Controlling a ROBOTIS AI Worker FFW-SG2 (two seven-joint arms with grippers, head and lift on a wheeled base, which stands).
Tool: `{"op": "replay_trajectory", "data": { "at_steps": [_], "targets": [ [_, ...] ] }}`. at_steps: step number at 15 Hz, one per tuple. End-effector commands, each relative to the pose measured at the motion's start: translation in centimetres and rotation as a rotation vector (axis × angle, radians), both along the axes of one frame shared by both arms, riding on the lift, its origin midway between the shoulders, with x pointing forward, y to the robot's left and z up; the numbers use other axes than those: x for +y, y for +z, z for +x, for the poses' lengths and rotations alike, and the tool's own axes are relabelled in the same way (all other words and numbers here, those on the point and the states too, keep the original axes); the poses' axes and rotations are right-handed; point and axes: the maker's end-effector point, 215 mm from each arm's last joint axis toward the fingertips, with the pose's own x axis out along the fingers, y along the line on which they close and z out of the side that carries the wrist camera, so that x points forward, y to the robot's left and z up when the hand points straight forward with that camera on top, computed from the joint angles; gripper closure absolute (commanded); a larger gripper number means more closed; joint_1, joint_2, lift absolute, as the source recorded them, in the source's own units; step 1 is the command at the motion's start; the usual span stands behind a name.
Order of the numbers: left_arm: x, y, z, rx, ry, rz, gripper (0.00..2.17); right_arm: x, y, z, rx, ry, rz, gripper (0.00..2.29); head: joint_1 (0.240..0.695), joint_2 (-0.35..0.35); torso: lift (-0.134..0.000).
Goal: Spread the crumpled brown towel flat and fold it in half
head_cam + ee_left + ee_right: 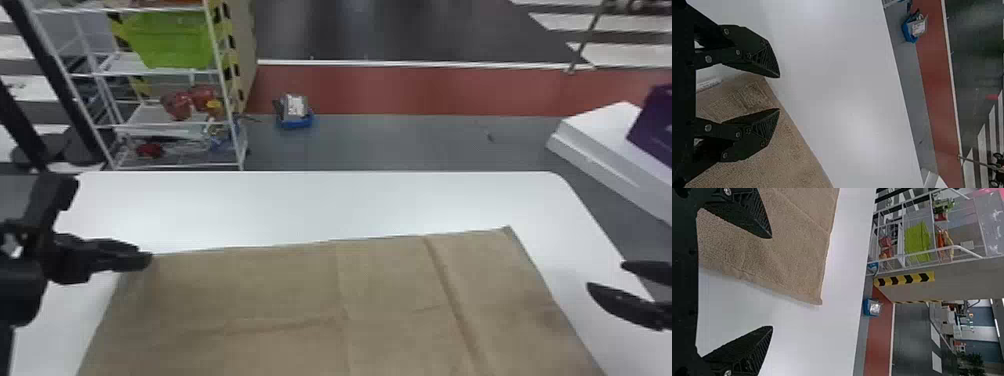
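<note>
The brown towel (300,290) lies spread on the white table with a few creases, its near part cut off by the bottom edge. My left gripper (150,257) is at the towel's far left corner; in the left wrist view the left gripper (779,93) stands open near the corner of the towel (793,156), nothing held between its fingers. Off the towel's right side is my right gripper (605,275), open. The right wrist view has the right gripper (772,282) with its fingers wide apart, the edge of the towel (797,246) passing between them.
The white table (300,205) extends beyond the towel's far and right sides. Behind it stand a white wire rack (170,130) at the left and a blue item (295,117) on the floor. A white block (605,150) with a purple box is at the right.
</note>
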Motion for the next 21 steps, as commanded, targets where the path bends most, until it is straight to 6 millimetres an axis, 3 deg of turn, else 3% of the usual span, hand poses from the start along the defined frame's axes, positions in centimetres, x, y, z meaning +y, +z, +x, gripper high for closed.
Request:
{"op": "replay_trajectory", "data": {
  "at_steps": [1, 5, 10, 11, 12, 18, 21],
  "targets": [
    [0.8, -0.2, -0.1, 0.002, 0.002, 0.007, 0.70, -0.2, -0.1, 0.2, -0.003, 0.000, -0.002, 0.05, 0.695, -0.011, -0.123],
    [1.6, -0.6, -0.6, 0.012, 0.015, 0.005, 0.69, 0.2, -0.2, 0.8, -0.001, 0.008, 0.000, 0.05, 0.695, 0.001, -0.123],
    [1.2, -0.9, -1.3, 0.027, -0.013, -0.012, 0.77, 0.6, 0.1, 1.4, -0.009, 0.015, -0.007, 0.05, 0.695, 0.011, -0.123],
    [1.4, -1.1, -1.4, 0.026, -0.010, -0.008, 1.38, 0.5, 0.2, 1.6, -0.013, 0.010, -0.008, 0.05, 0.695, 0.011, -0.123],
    [1.4, -1.1, -1.4, 0.020, -0.013, -0.002, 1.64, 0.5, 0.3, 1.8, -0.016, 0.006, -0.011, 0.05, 0.695, 0.011, -0.123],
    [0.3, -0.5, -1.6, -0.044, -0.076, 0.026, 1.65, 0.5, -0.5, 4.8, -0.011, -0.054, -0.039, 0.10, 0.695, 0.002, -0.123],
    [-0.3, -0.1, -2.0, -0.054, -0.088, 0.028, 1.65, 1.2, -2.6, 7.0, 0.036, -0.075, -0.035, 0.14, 0.695, -0.003, -0.123]
  ]
}}
